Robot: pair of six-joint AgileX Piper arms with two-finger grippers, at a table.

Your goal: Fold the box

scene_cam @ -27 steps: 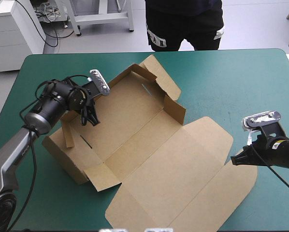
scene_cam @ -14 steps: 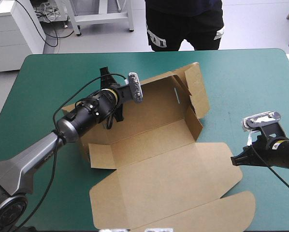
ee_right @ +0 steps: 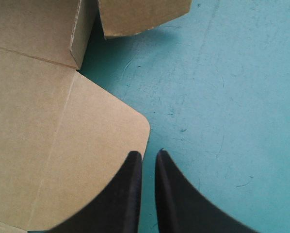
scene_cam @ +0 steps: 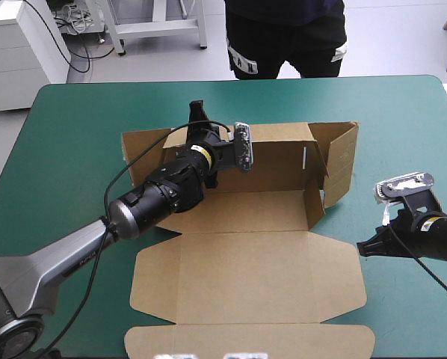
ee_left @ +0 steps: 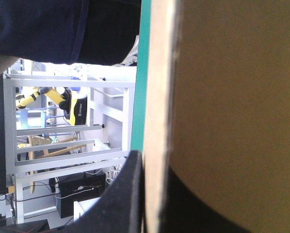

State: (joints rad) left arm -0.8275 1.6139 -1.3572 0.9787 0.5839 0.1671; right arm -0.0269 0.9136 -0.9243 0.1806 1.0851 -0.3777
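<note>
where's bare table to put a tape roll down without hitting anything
Bare teal-green cover left of the box, and the far right corner beyond the right gripper. Crowded mid-table, where the left gripper pinches the box's far wall.

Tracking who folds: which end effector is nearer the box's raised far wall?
Left. The left end effector grips the far wall; the right end effector sits beside the lid, at its right corner.

Lighting bright and even, from overhead; the box [scene_cam: 246,273] throws soft, short shadows from its raised walls onto the teal-green cover [scene_cam: 403,127]; the shade is deepest close against the walls' foot.
</note>
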